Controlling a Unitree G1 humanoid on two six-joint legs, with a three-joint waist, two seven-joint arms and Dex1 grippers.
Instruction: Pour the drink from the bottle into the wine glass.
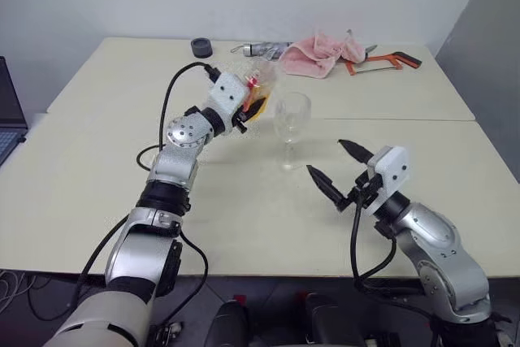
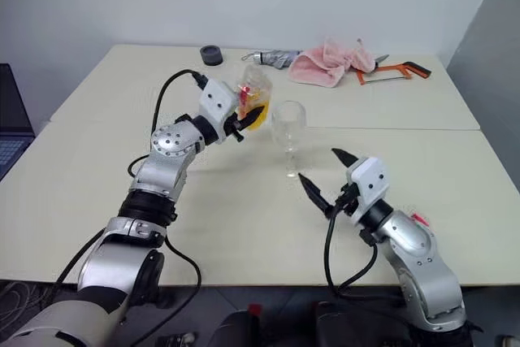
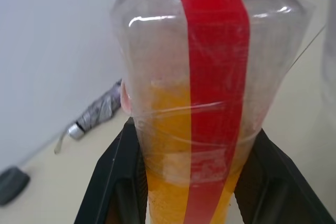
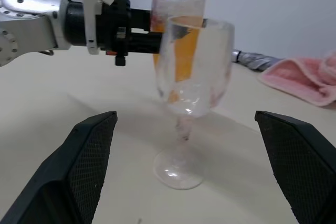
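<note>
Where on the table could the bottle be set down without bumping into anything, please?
The broad bare tabletop on the robot's left of the wine glass, nearer than the bottle, is free. So is the strip between the glass and the pink towel. The far edge is crowded: a dark cap, a folded umbrella, the towel, and a hacksaw.

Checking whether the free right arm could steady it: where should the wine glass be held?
Grip the wine glass by its thin stem, from the robot's side, where the open right tool faces it. The rounded bowl is wide, and the bottle crowds its left.
</note>
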